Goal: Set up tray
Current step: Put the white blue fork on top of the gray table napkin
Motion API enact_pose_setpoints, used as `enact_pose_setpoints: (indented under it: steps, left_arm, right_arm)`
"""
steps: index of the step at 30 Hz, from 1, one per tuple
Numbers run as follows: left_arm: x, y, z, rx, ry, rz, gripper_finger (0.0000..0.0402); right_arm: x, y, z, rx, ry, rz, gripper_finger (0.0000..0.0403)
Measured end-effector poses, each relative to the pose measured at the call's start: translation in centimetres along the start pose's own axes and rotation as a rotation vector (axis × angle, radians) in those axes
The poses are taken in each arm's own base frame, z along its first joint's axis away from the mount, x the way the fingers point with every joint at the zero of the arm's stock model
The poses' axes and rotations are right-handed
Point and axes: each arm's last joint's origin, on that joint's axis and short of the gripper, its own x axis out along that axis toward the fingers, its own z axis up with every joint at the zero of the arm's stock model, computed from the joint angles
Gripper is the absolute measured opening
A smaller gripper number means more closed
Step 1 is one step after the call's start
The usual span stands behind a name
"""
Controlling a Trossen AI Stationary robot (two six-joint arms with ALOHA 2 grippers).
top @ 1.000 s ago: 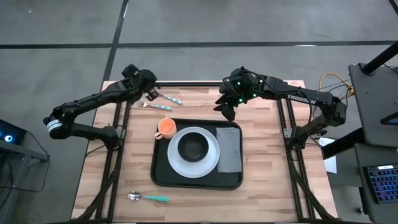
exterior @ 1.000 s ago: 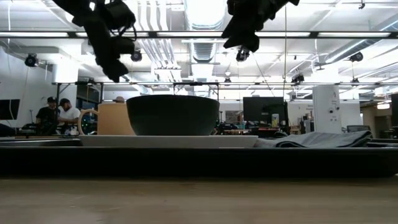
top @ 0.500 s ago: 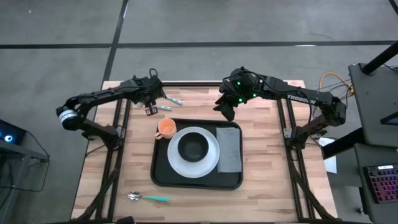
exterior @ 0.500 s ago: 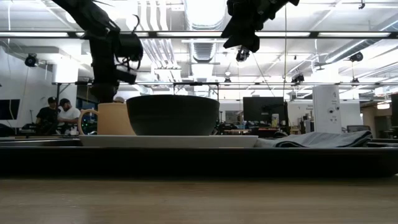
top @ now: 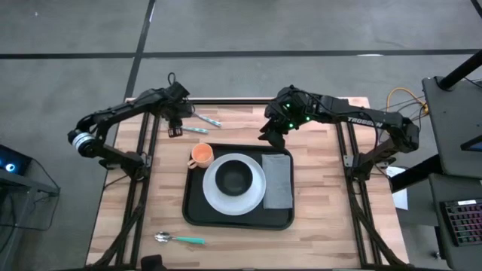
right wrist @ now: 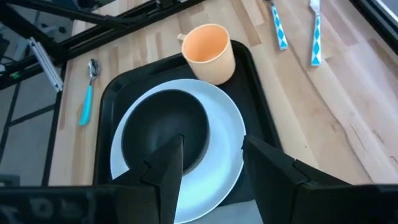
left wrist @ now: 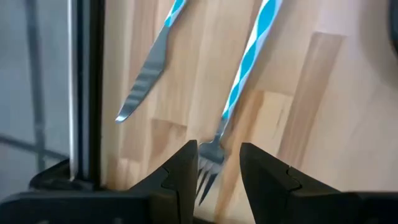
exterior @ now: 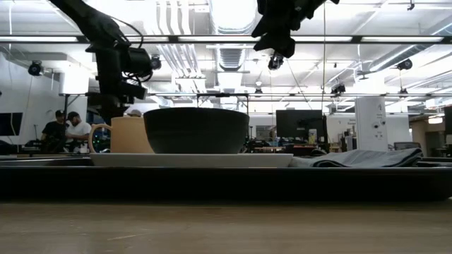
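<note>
A black tray (top: 197, 212) lies mid-table. It carries a white plate (top: 256, 197) with a dark bowl (top: 234, 178), an orange cup (top: 201, 155) and a folded grey napkin (top: 277, 181). A blue-and-white striped fork (left wrist: 245, 68) and knife (left wrist: 146, 74) lie flat on the wood at the far left. My left gripper (left wrist: 219, 149) hovers open above the fork's tine end, pointing steeply down, with a finger on either side of the tines and touching nothing. My right gripper (right wrist: 214, 168) hangs open and empty above the tray's far edge.
A teal-handled spoon (top: 179, 239) lies near the front edge, left of the tray. The black frame rail (left wrist: 81, 93) runs along the table's far-left edge, close to the knife. Bare wood shows left and right of the tray. People sit in the room beyond (exterior: 67, 130).
My left gripper has come down over the far-left part of the table toward the fork, rolling its wrist and tipping to point more steeply down. Its fingers now straddle the fork's tine end. Fork and knife have not moved.
</note>
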Motion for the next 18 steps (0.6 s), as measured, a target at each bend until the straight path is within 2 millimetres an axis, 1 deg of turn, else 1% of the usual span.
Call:
enact_pose_setpoints:
  steps: [7,12,18]
  left_arm:
    - [0.1,0.4,-0.6,0.076,-0.019,-0.044,0.0101]
    - [0.7,0.5,-0.5,0.098,-0.010,-0.068,0.0101]
    - [2.5,0.5,-0.2,0.103,0.038,-0.119,0.0101]
  right_arm:
    - [0.2,0.8,-0.2,-0.025,0.008,0.017,0.0155]
    - [0.4,1.0,-0.1,-0.035,-0.002,0.023,0.0155]
    - [0.8,1.1,0.2,-0.052,-0.031,0.032,0.0155]
